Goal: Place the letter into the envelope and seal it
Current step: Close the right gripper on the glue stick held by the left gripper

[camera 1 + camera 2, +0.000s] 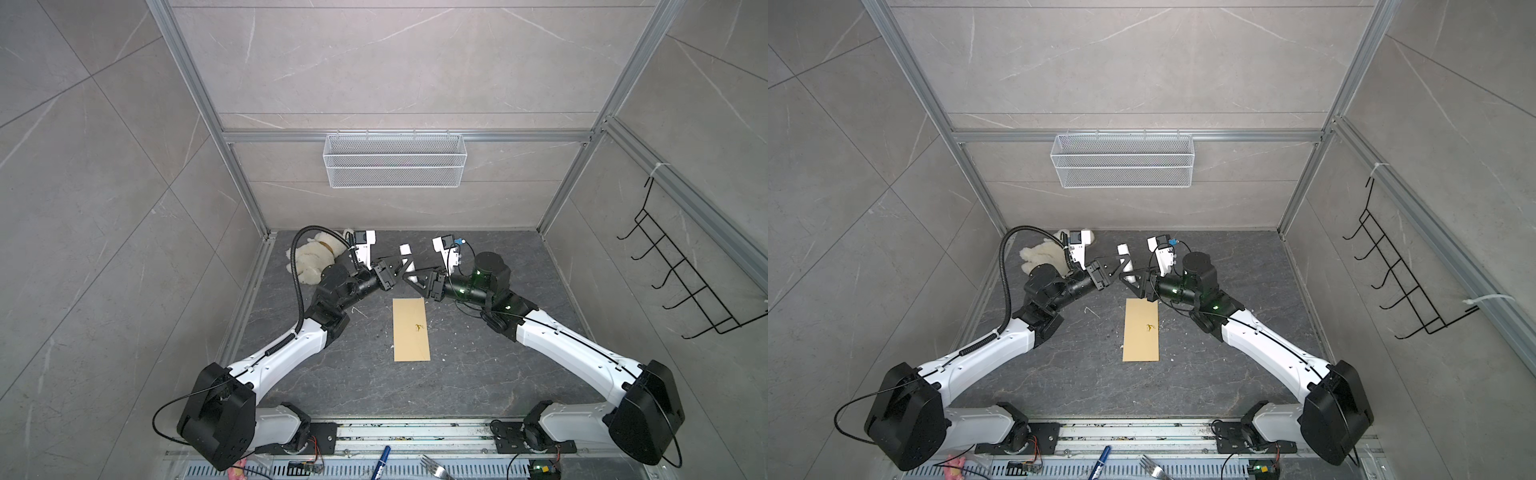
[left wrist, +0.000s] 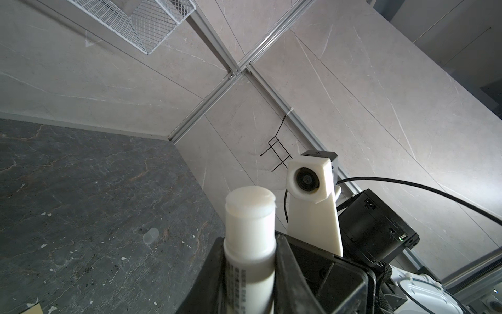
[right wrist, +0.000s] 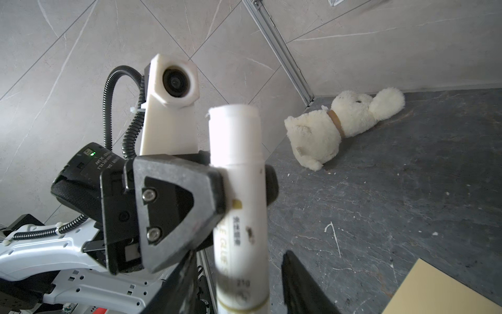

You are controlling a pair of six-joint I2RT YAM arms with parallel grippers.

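1. The left gripper [image 2: 248, 271] was seen clamped on the body of an uncapped white glue stick [image 2: 250, 214]. The stick was held above the tabletop [image 1: 478, 374] with its bare glue end pointing away from the envelope [image 1: 411, 329].
2. The right gripper [image 3: 241, 288] was set around the stick's lower end with its jaws apart. A gap was visible beside the stick, and no grip by this gripper could be confirmed.
3. A small clear cap [image 2: 150, 236] was seen lying on the tabletop, apart from both grippers.
4. The envelope lay flat near the middle of the tabletop, just in front of the grippers, with a small yellow smear [image 1: 418, 327] on it. The letter was not seen in any view, and whether it was inside could not be told.
5. The step was judged to be a handover of the stick or a twist of its base. The right jaws would best be closed squarely on the base before the left grip is eased, so that the stick is neither dropped nor tilted.
6. A plush toy [image 3: 339, 125] lay by the far wall, well apart from the work.
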